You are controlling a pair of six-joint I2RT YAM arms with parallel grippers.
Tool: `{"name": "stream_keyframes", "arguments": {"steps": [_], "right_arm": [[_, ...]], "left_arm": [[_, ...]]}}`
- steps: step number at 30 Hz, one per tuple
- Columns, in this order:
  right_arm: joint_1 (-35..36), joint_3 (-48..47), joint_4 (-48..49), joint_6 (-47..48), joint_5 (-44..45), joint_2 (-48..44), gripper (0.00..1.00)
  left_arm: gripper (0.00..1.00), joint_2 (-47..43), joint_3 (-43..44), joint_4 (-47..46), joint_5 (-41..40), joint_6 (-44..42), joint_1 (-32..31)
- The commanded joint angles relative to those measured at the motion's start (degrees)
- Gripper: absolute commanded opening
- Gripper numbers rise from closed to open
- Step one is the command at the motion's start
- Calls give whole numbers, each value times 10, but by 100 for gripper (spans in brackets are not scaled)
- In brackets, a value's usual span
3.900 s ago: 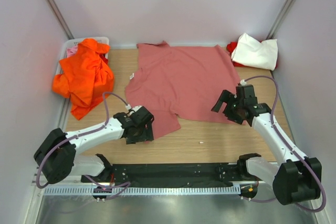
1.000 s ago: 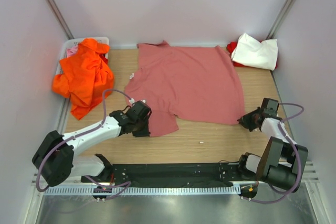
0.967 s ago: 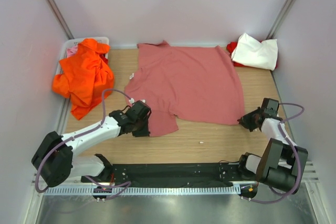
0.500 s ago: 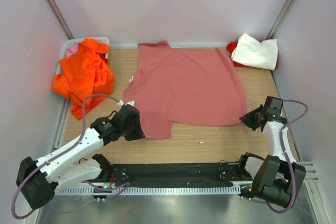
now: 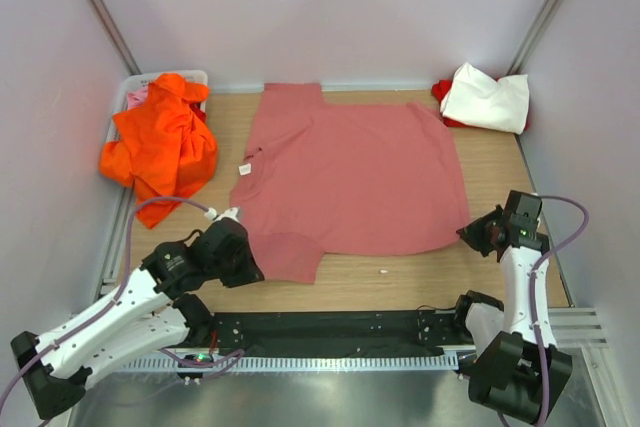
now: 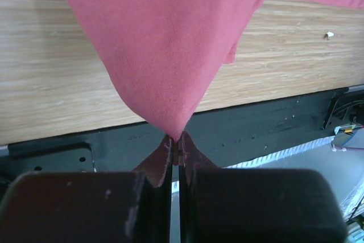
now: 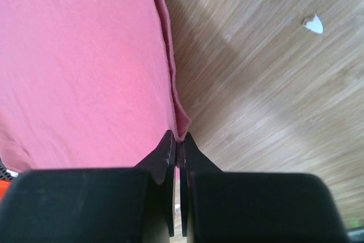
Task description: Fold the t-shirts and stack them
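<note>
Salmon-pink t-shirt [image 5: 350,177] pulled nearer, flatter, soft matte cloth, corners pinched

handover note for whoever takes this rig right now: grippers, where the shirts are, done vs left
Left gripper: shut on the near-left corner of the salmon-pink t-shirt.
Right gripper: shut on that shirt's near-right edge.
The shirt lies spread on the table, pinched at both near corners; no fold made.
Orange t-shirt: crumpled at the far left, over the white bin, with a lighter pink t-shirt under it.
White t-shirt: far right corner, on the red t-shirt.
Left to do: fold the salmon-pink one, then the orange and lighter pink, and stack.
</note>
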State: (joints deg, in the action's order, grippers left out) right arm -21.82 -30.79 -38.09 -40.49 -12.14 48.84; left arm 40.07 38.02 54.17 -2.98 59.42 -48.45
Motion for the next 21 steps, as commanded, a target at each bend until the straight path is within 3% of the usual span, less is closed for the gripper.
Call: {"name": "stream_keyframes", "arguments": {"steps": [1, 11, 15, 21], "right_arm": [[2, -14, -34, 11, -13, -29, 2], [2, -38, -89, 21, -17, -78, 9], [2, -59, -58, 21, -24, -35, 5], [2, -78, 5, 15, -41, 46, 1]], "left_arm": [[0, -25, 28, 67, -11, 18, -5], [0, -37, 108, 146, -18, 4, -6], [0, 23, 150, 156, -99, -54, -6], [0, 171, 234, 118, -146, -155, 12]]}}
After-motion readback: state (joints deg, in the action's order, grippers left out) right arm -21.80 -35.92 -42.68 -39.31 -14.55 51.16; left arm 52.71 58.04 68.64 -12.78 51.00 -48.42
